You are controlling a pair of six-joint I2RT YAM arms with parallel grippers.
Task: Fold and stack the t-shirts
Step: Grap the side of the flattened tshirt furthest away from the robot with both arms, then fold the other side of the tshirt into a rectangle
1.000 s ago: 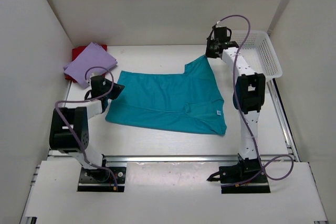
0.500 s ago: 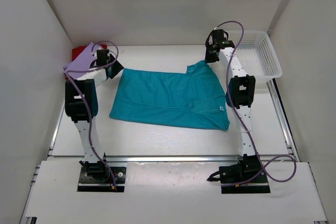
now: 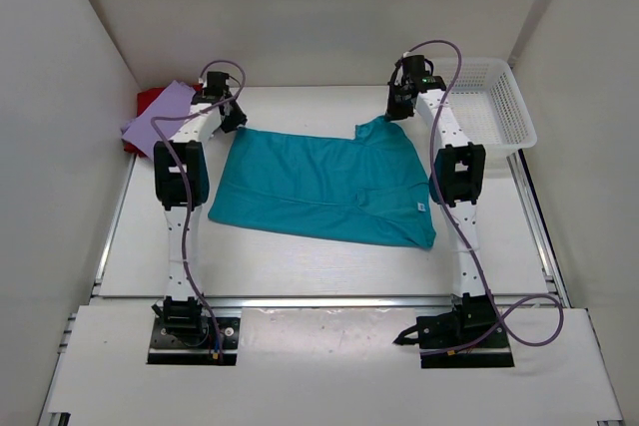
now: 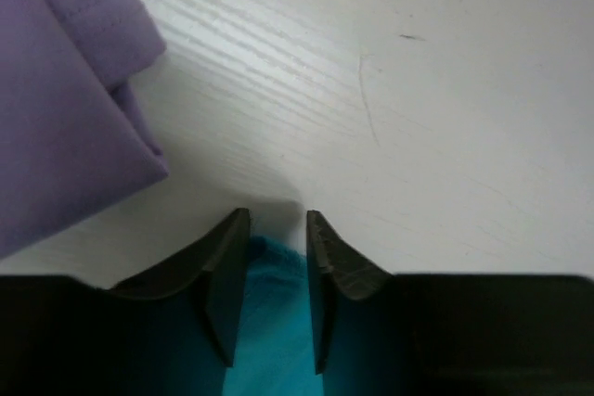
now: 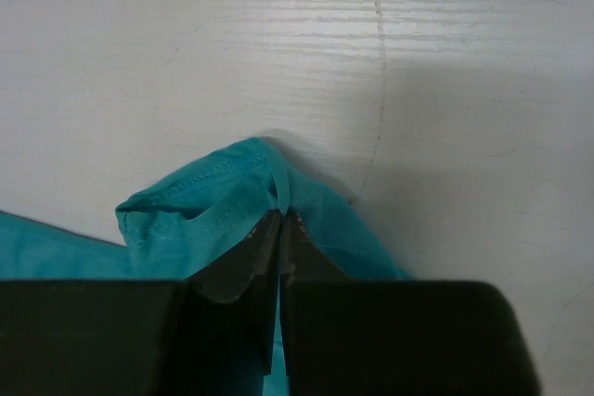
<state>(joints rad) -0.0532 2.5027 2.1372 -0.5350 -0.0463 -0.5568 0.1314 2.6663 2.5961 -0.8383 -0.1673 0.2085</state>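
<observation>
Right claw (image 5: 281,215) is clamped tight on a small fold of the teal shirt (image 3: 319,182), pinching the stitched hem at the shirt's 1 o'clock corner. Left claw (image 4: 276,220) sits at the shirt's 10 o'clock corner with its fingers parted a little. The teal edge lies between them and the white bench (image 3: 300,266) shows at their tips; the cloth does not look pinched. The teal shirt lies spread flat in the middle of the bench, lightly creased. At the bench's 10 o'clock the lavender shirt (image 3: 160,119) lies folded on the red shirt (image 3: 150,99), near the left claw and apart from the teal one. A white mesh basket (image 3: 521,119) stands at 2 o'clock.
</observation>
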